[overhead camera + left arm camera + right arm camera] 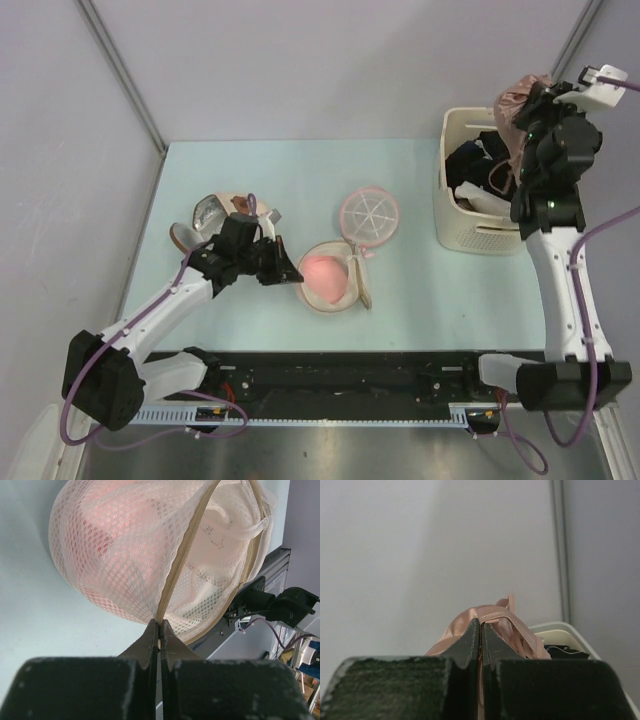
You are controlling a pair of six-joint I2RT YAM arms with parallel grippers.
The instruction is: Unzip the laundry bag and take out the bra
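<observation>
The laundry bag (335, 285) lies open near the table's middle front, and a pink shape shows inside it. In the left wrist view its pale mesh (125, 555) fills the frame, a tan zipper band running down to my fingers. My left gripper (290, 268) (159, 624) is shut on that zipper edge of the bag. The bra (517, 98) (495, 615), shiny pale pink fabric with thin straps, hangs in the air above the basket. My right gripper (530, 112) (480, 622) is shut on it, raised at the back right.
A cream basket (447, 185) (560, 627) with black and white clothes stands at the back right, under the bra. A flat pink disc with white spokes (370, 213) lies behind the bag. A beige dome with silver lining (212, 213) sits behind my left arm.
</observation>
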